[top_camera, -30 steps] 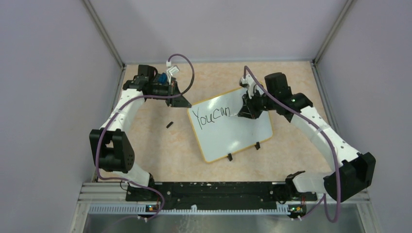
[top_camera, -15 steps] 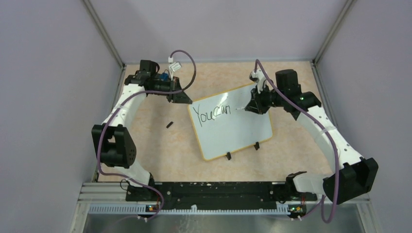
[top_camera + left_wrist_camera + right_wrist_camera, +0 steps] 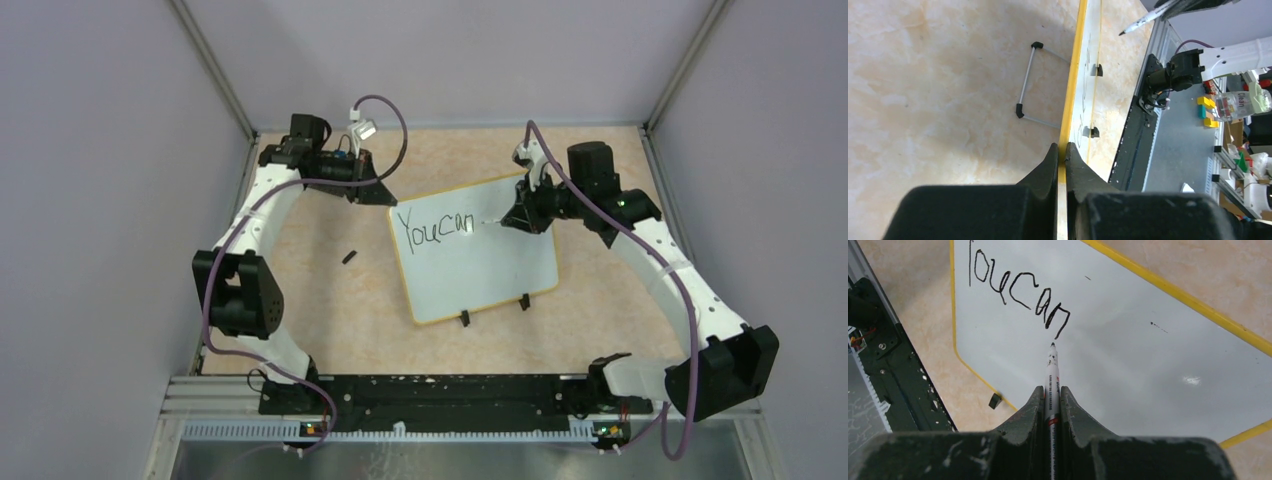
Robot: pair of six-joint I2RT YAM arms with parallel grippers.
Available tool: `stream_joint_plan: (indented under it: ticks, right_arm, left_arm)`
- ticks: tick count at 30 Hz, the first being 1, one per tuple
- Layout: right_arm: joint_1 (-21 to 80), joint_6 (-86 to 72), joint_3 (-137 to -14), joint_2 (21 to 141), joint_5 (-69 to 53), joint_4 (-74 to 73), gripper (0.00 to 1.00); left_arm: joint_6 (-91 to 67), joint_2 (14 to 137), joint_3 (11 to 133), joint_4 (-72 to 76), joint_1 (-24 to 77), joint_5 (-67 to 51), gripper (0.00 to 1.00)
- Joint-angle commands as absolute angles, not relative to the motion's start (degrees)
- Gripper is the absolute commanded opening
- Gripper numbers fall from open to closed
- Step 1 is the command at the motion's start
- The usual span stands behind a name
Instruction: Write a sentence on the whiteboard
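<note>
**A:** Where does the large rectangular yellow-rimmed whiteboard sit?

**B:** In the middle of the beige marbled table, turned askew between the two arms. Its two small black clip feet are on the near edge. The left wrist camera sees it edge-on, with a thin grey wire stand behind it.

**A:** And the black handwritten lettering?

**B:** It reads "You can", one line across the board's upper left part (the right wrist view cuts off the top of the Y).

**A:** What is the left arm doing?

**B:** The black left gripper has its fingers pinched tight on the yellow rim, at the board's far left corner.

**A:** The right one?

**B:** The black right gripper clamps a slim white marker with a black tip between its fingers. The tip stands just past the final "n". I cannot tell whether it touches the surface.

**A:** Anything else on the table?

**B:** A small black piece lies left of the board, apart from it.
</note>
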State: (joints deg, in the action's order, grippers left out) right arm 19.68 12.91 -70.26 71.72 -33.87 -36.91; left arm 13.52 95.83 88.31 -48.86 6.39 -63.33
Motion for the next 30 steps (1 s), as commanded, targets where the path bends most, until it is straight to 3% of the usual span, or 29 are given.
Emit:
stream_joint_plan:
  ticks: [1,4,10,16,20,26,30]
  right_arm:
    - [19.3,13.4,-72.7,69.6,-36.3,-36.1,0.00]
    - [19.4,13.1,-72.7,69.6,-36.0,-35.6,0.00]
    - [19.3,12.8,-72.4,70.1,-35.0,-34.5,0.00]
    - [18.6,11.5,-72.2,70.9,-36.8,-33.7,0.00]
    - [18.1,11.2,-72.2,70.6,-37.2,-33.2,0.00]
    - [18.0,12.0,-72.3,70.5,-34.6,-33.0,0.00]
    - [18.0,12.6,-72.4,70.4,-33.7,-33.0,0.00]
  left_arm:
    - [16.6,98.1,92.8,-50.1,6.4,-61.9,0.00]
    - [16.5,98.5,93.1,-50.0,6.4,-61.9,0.02]
    - [17.7,96.1,91.3,-51.8,6.3,-65.0,0.24]
    - [15.8,93.8,88.3,-48.6,6.4,-67.7,0.35]
    - [15.8,93.9,87.4,-48.7,6.4,-68.6,0.33]
    - [15.5,93.9,85.9,-47.9,6.4,-68.0,0.15]
    - [15.3,93.7,85.6,-47.5,6.5,-67.5,0.11]
